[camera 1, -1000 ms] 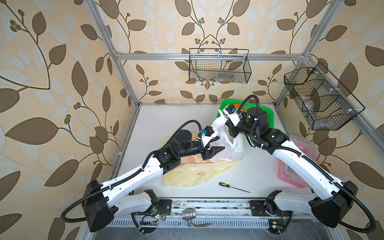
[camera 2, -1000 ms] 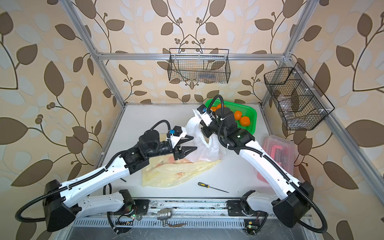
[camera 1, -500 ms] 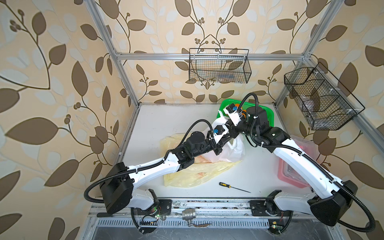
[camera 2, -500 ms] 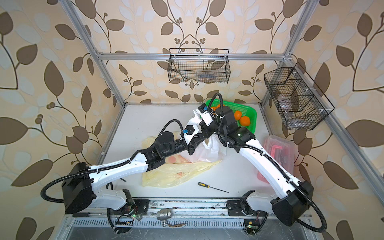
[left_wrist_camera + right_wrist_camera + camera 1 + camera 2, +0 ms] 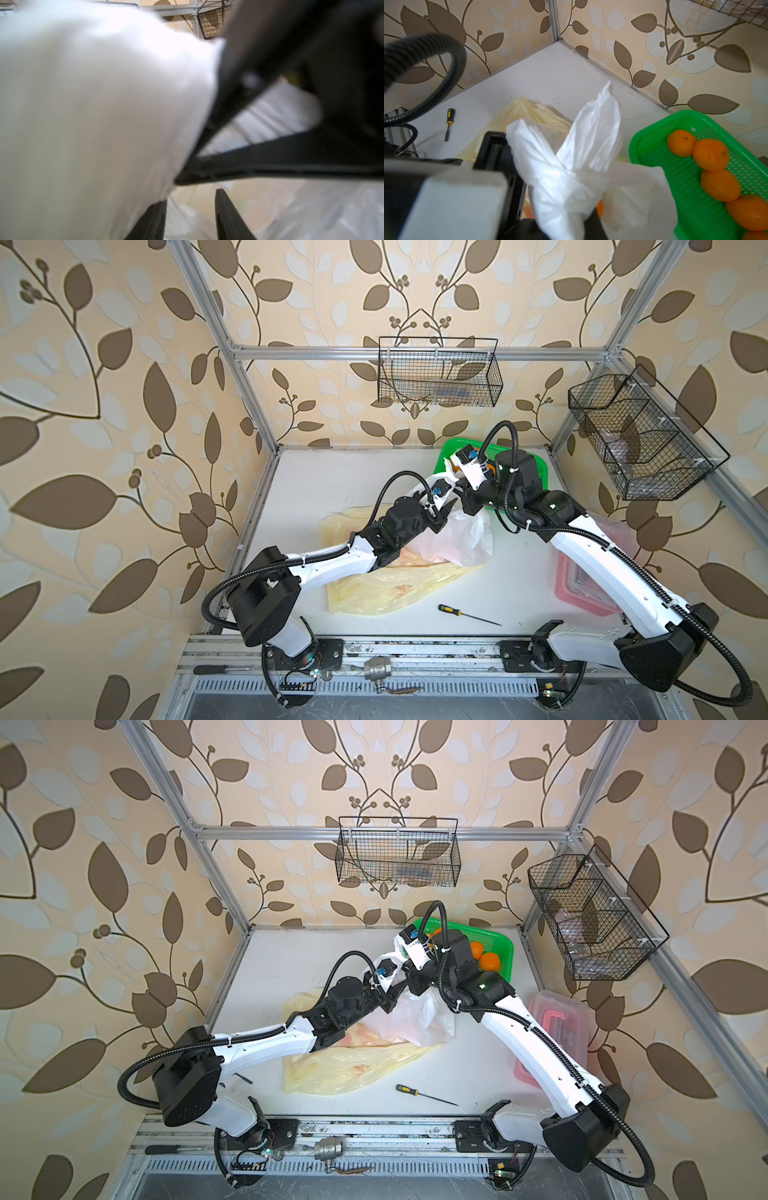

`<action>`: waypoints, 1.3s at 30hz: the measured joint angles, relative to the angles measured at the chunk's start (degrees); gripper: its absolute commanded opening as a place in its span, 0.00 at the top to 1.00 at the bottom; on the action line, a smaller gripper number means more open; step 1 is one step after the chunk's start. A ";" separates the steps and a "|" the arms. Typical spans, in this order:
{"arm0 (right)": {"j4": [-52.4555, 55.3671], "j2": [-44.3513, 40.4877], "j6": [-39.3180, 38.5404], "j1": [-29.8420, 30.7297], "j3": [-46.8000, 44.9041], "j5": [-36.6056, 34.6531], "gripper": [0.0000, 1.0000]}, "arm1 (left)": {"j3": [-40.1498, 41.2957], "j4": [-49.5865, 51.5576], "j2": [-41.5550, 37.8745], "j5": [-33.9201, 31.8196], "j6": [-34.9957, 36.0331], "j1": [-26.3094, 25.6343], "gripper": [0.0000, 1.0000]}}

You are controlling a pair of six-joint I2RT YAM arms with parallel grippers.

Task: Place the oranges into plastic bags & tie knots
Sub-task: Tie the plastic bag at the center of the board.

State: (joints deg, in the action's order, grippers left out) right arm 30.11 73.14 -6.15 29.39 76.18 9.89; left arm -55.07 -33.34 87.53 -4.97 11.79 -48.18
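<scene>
while five oranges (image 5: 710, 153) are sitting in one green basket (image 5: 654, 135) at the counter's (image 5: 332, 472) far edge, right fingers (image 5: 270, 166) are clenching handles of one white bag (image 5: 633, 187); left fingers (image 5: 223, 218) are hanging parted beside them; two yellow bags (image 5: 386, 593) are sprawling mid-counter, leaving room leftward.

oranges (image 5: 710, 154): five lay in green basket (image 5: 652, 135) beside jaws of right gripper (image 5: 564, 226), one showed inside white bag (image 5: 571, 187) at those jaws | pale yellow bags (image 5: 386, 589): two were seen | screwdriver (image 5: 451, 609): one | wire baskets (image 5: 436, 373): two
</scene>
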 measured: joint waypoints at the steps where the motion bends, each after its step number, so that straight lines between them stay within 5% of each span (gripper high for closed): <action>1: 0.50 0.00 -0.02 -0.15 0.00 0.00 1.00 | 0.00 -0.28 0.00 -0.17 0.02 0.63 0.67; 7: 2.89 -0.07 0.04 -1.40 0.00 1.46 1.00 | 0.09 -1.31 -0.02 -0.33 -0.46 2.05 0.67; 16: 4.85 -0.42 0.52 -5.92 0.00 12.33 1.00 | 5.62 -2.47 -4.24 7.91 -0.09 2.56 0.45; 24: 7.23 -0.63 -1.88 -6.10 0.00 16.61 1.00 | 6.43 -2.89 -7.41 13.07 1.09 2.71 0.56; 33: 8.46 -1.79 -3.21 -6.27 0.00 18.99 1.00 | 6.40 -1.53 -7.41 19.39 2.21 2.91 0.48; 39: 10.36 -2.05 -4.39 -6.29 0.00 20.24 1.00 | 4.87 -0.61 -7.39 20.31 2.69 2.91 0.52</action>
State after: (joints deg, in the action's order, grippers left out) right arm 40.47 71.09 -10.55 23.09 76.18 30.13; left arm -50.19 -33.95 80.14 15.33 14.48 -45.28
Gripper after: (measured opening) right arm 0.047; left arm 0.485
